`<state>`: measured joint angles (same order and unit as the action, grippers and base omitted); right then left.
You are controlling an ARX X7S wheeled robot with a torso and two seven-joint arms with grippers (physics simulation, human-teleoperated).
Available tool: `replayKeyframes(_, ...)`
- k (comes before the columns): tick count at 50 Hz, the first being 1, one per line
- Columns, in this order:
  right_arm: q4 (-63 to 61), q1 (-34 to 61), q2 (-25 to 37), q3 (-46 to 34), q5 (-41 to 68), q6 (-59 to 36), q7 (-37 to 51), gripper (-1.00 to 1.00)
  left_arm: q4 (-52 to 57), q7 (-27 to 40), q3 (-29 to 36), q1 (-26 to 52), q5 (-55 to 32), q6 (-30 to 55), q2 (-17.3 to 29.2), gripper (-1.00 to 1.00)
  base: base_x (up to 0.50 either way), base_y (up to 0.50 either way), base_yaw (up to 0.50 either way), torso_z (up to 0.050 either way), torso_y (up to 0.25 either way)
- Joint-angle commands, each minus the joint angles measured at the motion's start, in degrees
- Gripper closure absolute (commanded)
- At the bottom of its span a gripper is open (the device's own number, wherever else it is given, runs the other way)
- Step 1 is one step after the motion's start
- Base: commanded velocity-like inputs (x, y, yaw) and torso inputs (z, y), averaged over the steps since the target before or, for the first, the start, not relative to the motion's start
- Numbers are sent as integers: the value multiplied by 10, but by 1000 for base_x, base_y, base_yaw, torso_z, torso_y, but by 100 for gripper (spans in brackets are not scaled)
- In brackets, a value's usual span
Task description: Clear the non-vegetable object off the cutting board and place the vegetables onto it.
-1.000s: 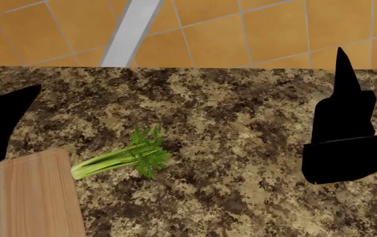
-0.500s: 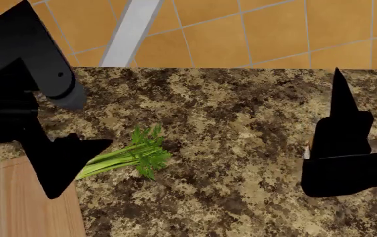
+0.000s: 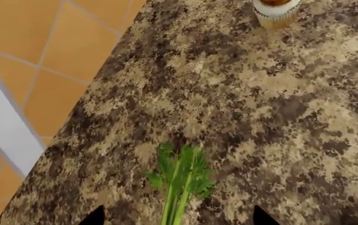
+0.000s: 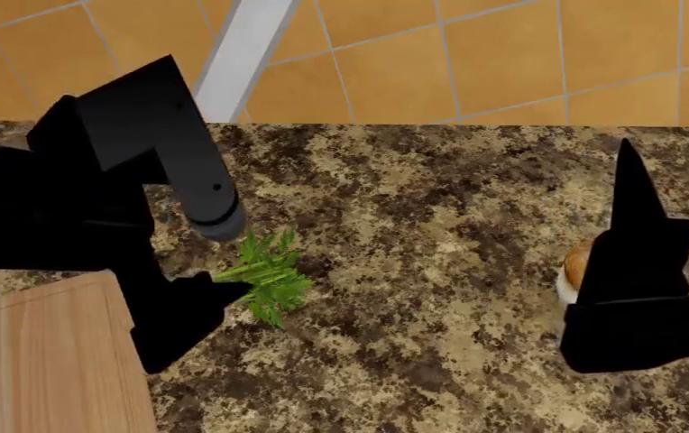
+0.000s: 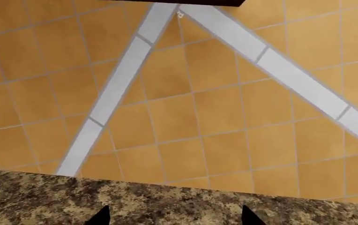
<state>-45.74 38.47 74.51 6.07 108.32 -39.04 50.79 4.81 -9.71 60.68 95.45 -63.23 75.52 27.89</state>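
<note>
The head view looks steeply down from above onto the counter [image 4: 441,225], with orange wall tiles [image 4: 501,54] past its far edge. The left wrist view sits close over the same counter, sharing the celery [image 3: 180,183] just ahead of the left tool [image 3: 177,220] and the cupcake [image 3: 276,10] farther ahead. The right wrist view faces across the counter to the tiled wall behind it.

The left end effector [image 4: 188,311] hangs over the celery stalk [image 4: 266,275], hiding its pale end. The cutting board [image 4: 44,361] lies at 7 o'clock on the tabletop [image 4: 441,225]. The cupcake [image 4: 571,271], at 3 o'clock, shows partly behind the right arm [image 4: 639,289].
</note>
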Motion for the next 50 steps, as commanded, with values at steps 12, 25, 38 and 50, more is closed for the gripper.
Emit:
replayKeyframes(12,-9,-32,-17,31,-30,-13,-12,-100,-51,-69,52,-16,80,-75,-40,-100,0,0,0,0,0)
replayKeyframes(25,-13,-26,-19,26,-20,-12,-6,-100,-95,-86,66,-41,100,-115,-59,-100,0,0,0,0,0)
replayKeyframes(38,-14,-64,-23,66,-23,-18,-15,-100,-130,-103,76,-50,106,-130,-79,-100,0,0,0,0,0)
replayKeyframes(50,-15,-71,-23,76,-22,-22,-13,-100,-150,-96,84,-64,116,-137,-86,-100,0,0,0,0,0)
